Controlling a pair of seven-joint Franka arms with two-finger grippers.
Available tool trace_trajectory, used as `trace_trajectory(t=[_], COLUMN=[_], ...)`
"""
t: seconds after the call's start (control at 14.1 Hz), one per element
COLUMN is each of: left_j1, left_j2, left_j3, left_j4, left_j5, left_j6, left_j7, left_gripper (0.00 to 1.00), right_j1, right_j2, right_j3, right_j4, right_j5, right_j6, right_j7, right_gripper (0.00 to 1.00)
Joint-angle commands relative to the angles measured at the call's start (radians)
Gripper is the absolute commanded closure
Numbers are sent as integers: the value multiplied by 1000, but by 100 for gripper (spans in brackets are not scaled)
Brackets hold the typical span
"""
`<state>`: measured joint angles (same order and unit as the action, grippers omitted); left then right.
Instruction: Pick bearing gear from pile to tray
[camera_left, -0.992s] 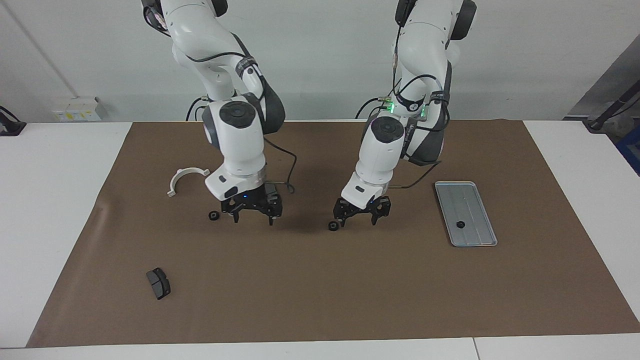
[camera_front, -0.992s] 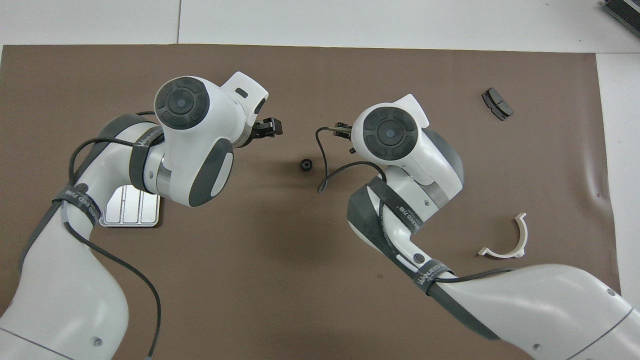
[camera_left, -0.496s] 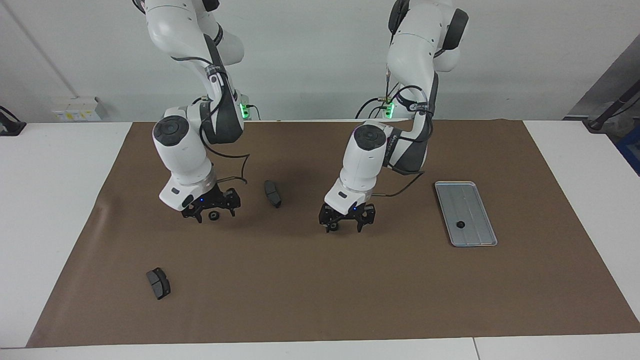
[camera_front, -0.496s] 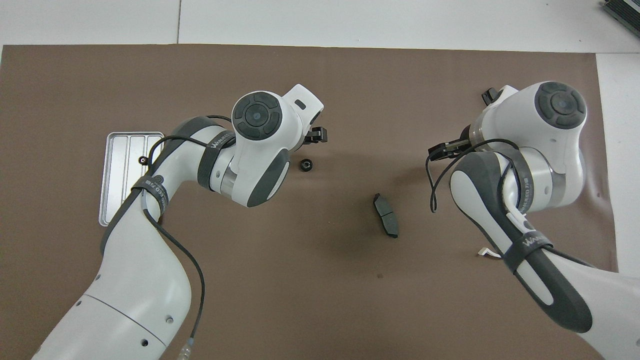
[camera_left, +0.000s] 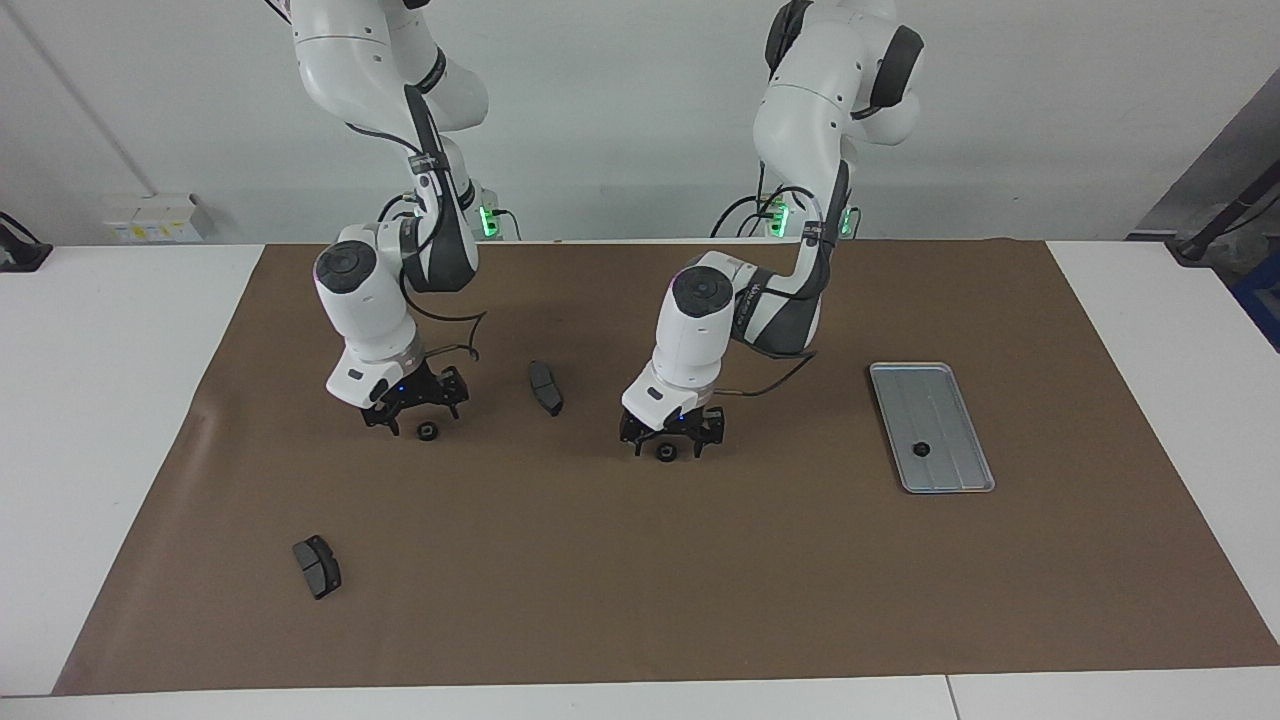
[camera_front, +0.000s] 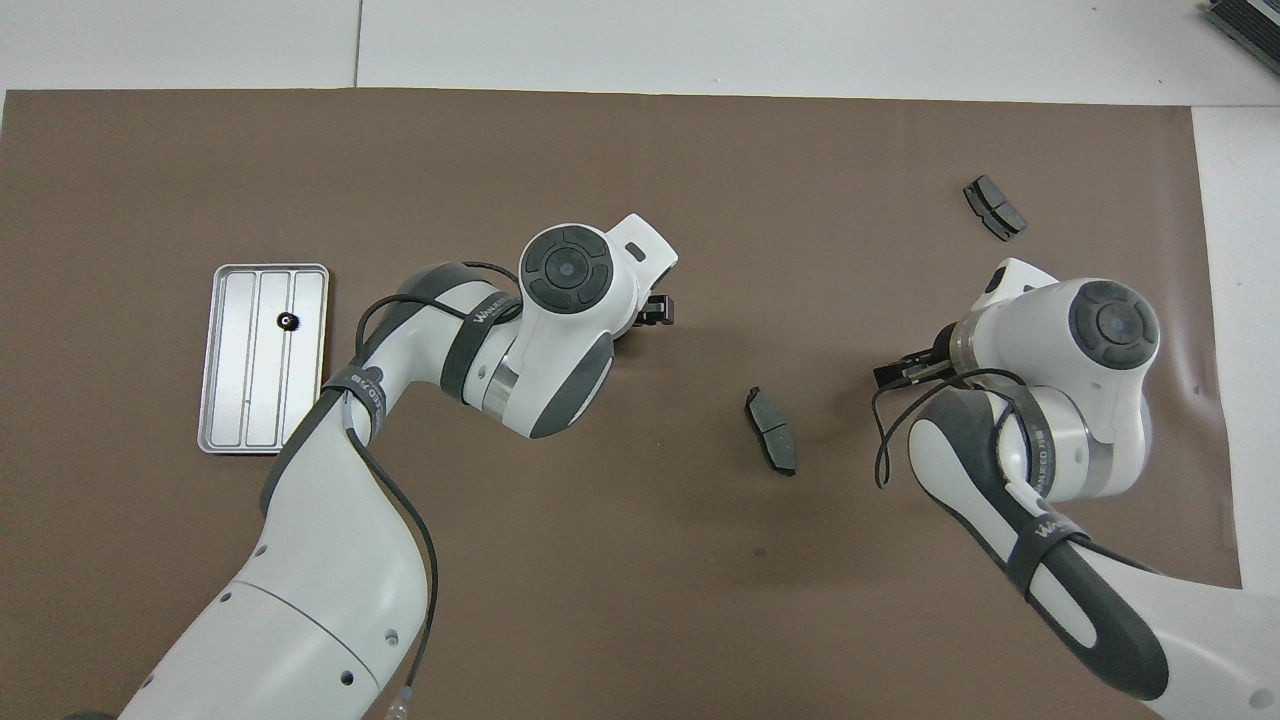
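With fingers spread and gripping nothing, the left gripper (camera_left: 668, 447) straddles one gear (camera_left: 664, 453) and the right gripper (camera_left: 414, 415) stands low just above another gear (camera_left: 427, 431), both gears hidden overhead beneath the arms, while a third gear (camera_front: 288, 321) lies in the tray (camera_front: 225, 400).

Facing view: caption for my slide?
Both open grippers, left and right, poised over gears; one gear already in tray.

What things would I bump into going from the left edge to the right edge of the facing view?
brake pad → right gripper over a gear → second brake pad → left gripper over another gear → tray with a gear in it.
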<state>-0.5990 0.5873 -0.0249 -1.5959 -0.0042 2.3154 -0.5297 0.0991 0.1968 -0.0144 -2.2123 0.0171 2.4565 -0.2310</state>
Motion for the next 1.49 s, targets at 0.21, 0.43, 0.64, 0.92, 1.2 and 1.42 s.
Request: trace_trajectory(t=[0.21,0.43,0.64,0.92,1.2,1.42], left_j1=[-22,-21,-22,-28,-24,31], left_j2=[-17,-17,-20,-26,-30,-29], left_j3=[16,14,14,14,14,22], left_j4=[-44,-56,-61,-76,-85,-11], left_j5=[16,15,15,15,15,10], left_j6=[22,55,47,41,33,-42], left_j7=[-1,4,5,7,8,13], left_gripper=[20,32,44,64,92,100], right_j1=[-2,-2,-2,-2,-2,1], right_j2=[-30,-17,-16,0,1,6], right_j3=[-18,-18,-18,-18,-18,-16], right_j4=[-46,-46,-47,-47,-46,-35], right_j5=[29,29,41,49,49,47], right_j6=[21,55,55,71,72,70], right_j7=[-99,-86,-86,-86,-83,-50], right_gripper=[16,21,30,35,59,100])
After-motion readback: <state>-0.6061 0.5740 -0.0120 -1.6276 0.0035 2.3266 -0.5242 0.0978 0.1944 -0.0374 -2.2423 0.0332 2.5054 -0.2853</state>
